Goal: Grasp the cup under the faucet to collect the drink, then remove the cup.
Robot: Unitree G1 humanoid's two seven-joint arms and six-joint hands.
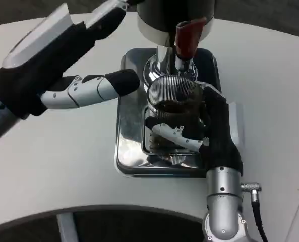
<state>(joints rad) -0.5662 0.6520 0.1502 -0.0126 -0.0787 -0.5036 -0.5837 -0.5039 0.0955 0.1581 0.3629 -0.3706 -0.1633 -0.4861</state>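
The ribbed glass cup (172,98) is just being grasped by the closing right hand (210,133) and stands on the steel drip tray (129,146), directly under the faucet (169,60). Dark drink is already seen inside it. The left hand (63,75) is held open at the left of the machine, with nothing in it. If the cup is pulled away tilted, the drink may be spilled on the table (63,171); the red lever (188,38) above may also be struck.
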